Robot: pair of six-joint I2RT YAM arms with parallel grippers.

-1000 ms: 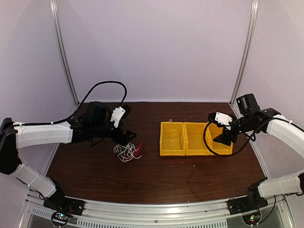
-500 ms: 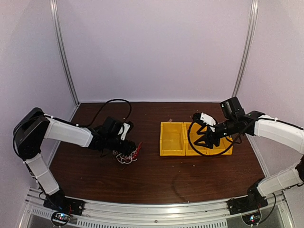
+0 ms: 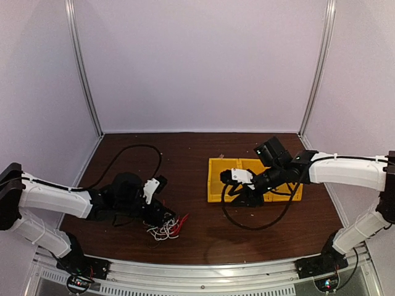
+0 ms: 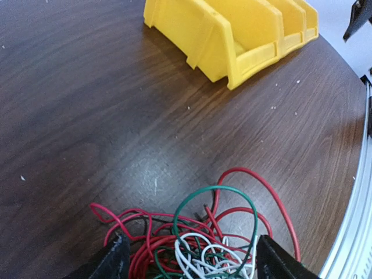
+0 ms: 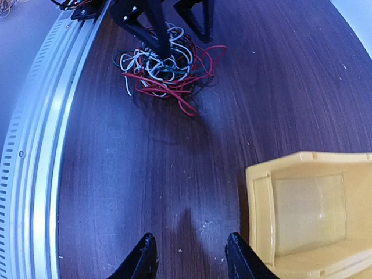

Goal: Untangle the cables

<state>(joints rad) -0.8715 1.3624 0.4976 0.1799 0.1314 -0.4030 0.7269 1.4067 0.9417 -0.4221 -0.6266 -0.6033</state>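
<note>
Plainly nothing is untangled yet — the cables lie in one knot, left gripper spread astride them, right gripper parted, empty.

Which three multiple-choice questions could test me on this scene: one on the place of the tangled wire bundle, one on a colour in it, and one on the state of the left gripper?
1. Where does the tangled bundle of thin wires lie?
A) in a yellow bin
B) on the dark brown wooden table, near its front edge
C) lifted in the air

2. Which colour shows among the wires?
A) green
B) blue
C) orange

3. How is the left gripper?
A) shut and empty
B) out of view
C) open, straddling the bundle

Answers: 1 B, the bundle rests on the wood. 2 A, a green loop shows in the left wrist view. 3 C, the wires lie in the gap it leaves.
</note>
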